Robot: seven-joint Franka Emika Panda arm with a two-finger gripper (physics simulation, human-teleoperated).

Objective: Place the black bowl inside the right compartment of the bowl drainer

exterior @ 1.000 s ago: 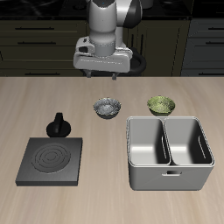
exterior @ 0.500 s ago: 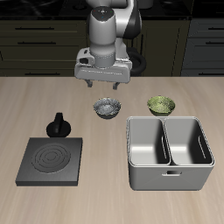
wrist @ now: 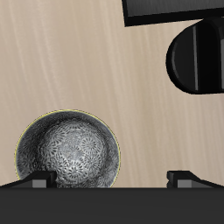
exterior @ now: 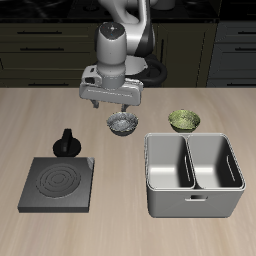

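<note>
The black bowl (exterior: 122, 124) stands upright on the table behind and to the left of the bowl drainer (exterior: 152, 190), a grey bin with two deep wells and nothing in them. My gripper (exterior: 109, 104) hangs open a little above the bowl and slightly to its side, touching nothing. In the wrist view the black bowl (wrist: 68, 156) shows its pale speckled inside. It lies close to one fingertip (wrist: 39, 178), and the gripper (wrist: 112, 178) is spread wide with nothing between its fingers.
A yellow-green bowl (exterior: 184, 121) sits beside the black bowl, behind the middle of the drainer. A flat black stove plate (exterior: 58, 184) lies near the front edge, with a small black knob (exterior: 67, 143) behind it. The knob (wrist: 197, 57) and stove plate (wrist: 175, 10) also show in the wrist view.
The arm has come down and forward toward the black bowl, with the gripper staying open. The bowls and drainer have not moved.
</note>
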